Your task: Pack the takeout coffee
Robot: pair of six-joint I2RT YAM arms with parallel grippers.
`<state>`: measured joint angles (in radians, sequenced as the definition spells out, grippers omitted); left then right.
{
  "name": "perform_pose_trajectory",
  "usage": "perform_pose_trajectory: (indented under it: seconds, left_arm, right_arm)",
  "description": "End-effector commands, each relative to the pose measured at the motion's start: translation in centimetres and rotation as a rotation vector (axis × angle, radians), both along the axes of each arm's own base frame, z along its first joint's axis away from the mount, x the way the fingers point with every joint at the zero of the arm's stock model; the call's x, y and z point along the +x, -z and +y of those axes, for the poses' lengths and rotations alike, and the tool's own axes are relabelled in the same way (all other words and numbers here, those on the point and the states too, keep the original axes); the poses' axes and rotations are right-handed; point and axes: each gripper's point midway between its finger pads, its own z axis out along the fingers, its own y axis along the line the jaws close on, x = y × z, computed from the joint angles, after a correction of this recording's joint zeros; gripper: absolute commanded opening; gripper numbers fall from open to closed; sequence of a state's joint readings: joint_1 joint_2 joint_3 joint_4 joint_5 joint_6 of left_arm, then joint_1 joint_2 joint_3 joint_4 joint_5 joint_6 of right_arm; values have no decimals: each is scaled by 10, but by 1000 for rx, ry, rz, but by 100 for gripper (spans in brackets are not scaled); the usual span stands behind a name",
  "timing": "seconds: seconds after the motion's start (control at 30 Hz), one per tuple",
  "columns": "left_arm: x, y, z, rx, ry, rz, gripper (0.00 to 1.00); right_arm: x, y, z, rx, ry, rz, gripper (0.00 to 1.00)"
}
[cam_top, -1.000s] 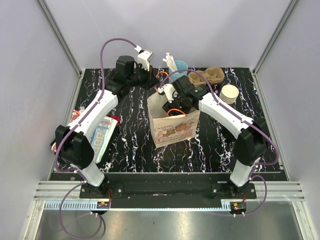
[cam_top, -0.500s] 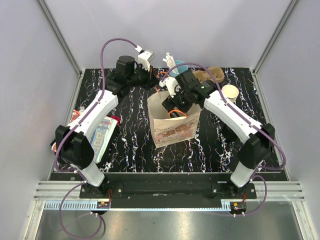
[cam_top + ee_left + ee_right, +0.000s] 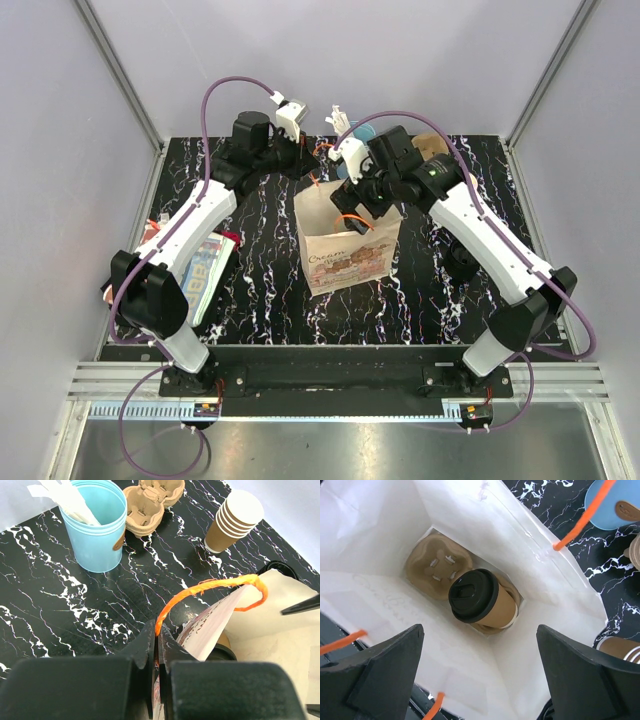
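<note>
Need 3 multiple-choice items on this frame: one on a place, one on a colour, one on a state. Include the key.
1. Where is the lidded coffee cup?
A. on the table beside the bag
B. inside the paper bag, on a cardboard carrier
C. on top of the cup stack

2. What colour is the bag's handle?
A. orange
B. green
C. white

3. What is the state of the left pincer?
A. wide open above the table
B. shut on the bag's handle
C. shut on a blue cup

Key:
1 B: the right wrist view looks down into the bag at the cup's black lid.
2 A: the loop is bright orange.
3 B: the loop runs into its closed jaws.
</note>
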<state>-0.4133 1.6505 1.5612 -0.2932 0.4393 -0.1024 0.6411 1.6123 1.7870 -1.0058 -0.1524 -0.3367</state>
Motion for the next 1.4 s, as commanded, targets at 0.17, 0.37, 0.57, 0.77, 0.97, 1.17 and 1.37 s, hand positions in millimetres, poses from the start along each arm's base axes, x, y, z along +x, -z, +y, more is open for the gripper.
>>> perform_pose_trajectory:
  seconds: [0.17,0.37,0.57,0.77,0.97,1.17,1.37]
  left_arm:
    - [-1,-32,3,-17,-11,-95,0]
    - [-2,-32,4,-13,-13,-99,0]
    - [-3,-33,8,3,-22,-110,0]
    - [-5,-36,17,16,-37,-126,0]
    - [-4,-39,28,30,-62,-138,0]
    - [1,-41,30,53,-76,-147,0]
    - [9,-46,34,66,-101,-155,0]
  right_arm:
    - [-15,-49,-7,82,-27,-88,100]
    - [-19,-83,-13,134,-16,-182,100]
    - [-20,-98,-25,132,12,-244,98]
    - [-7,-114,-46,131,128,-343,98]
    - [24,-133,-83,141,344,-463,98]
    - [61,-135,-122,128,562,-542,97]
    - [100,-123,-156,142,700,-559,97]
